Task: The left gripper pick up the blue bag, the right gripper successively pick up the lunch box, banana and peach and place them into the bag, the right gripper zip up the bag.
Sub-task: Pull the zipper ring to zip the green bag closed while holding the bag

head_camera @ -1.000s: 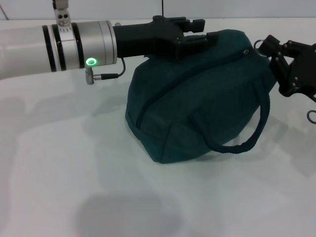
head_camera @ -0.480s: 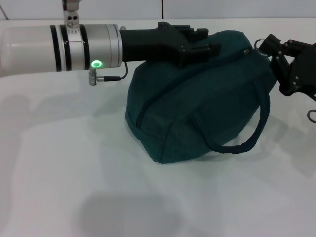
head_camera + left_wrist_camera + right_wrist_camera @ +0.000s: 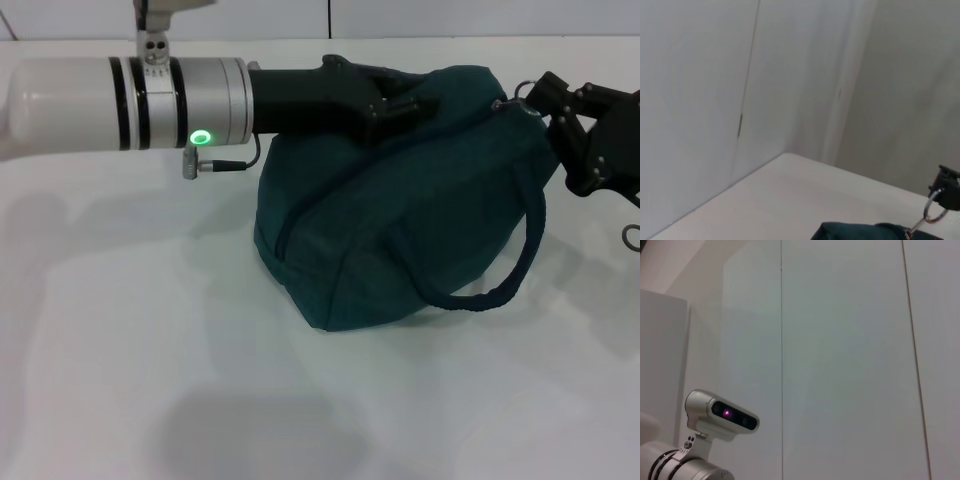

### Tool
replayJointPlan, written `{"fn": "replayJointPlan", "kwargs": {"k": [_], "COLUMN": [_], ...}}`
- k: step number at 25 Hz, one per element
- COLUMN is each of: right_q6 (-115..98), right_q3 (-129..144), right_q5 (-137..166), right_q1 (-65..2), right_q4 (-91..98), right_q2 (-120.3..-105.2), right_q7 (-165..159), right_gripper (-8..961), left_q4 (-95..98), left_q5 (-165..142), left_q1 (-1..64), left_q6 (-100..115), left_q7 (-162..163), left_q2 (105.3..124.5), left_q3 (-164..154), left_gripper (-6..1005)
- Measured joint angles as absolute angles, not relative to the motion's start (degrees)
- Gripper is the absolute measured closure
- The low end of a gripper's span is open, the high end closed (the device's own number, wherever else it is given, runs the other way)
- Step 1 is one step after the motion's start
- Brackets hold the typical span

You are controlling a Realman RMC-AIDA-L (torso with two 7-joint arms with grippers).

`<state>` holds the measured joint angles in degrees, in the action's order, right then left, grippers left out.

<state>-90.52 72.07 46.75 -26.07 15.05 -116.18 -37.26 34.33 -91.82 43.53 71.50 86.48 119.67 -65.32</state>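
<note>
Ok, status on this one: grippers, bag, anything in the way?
Left gripper on top of the blue bag. Right gripper at its zipper ring. Bag on the table, zipped. Nothing blocking.

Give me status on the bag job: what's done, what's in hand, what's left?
Looks done: packing, since no lunch box, banana or peach shows on the table. In hand: the left pincer sits on top of the blue bag; the right pincer is at the zipper's ring pull, at the bag's far right end. Left: whether the zip is fully shut can't be told.
</note>
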Motion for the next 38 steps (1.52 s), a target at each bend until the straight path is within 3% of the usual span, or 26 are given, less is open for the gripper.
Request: {"fn": "replayJointPlan", "kwargs": {"k": [15, 38], "right_q6": [-90.6, -85.1], "right_q3": [71.5, 72.0], "right_q5": [42.1, 36.0], "right_q1": [-26.0, -24.0], "right_q4": [11.2, 8.1], "right_q2": [-116.17, -115.56], "right_q7": [-37.9, -40.2], "right_gripper": [931, 876], "left_q4": [34.4, 34.5], "left_q5": [-85.7, -88.1], "left_q1": [39.3, 39.8], "left_q6": [77.7, 80.4], "left_q7": [74.6, 72.9], "left_q2": [119.76, 119.56], "left_q3": [-66.0, -66.4], "left_gripper": [940, 944]}}
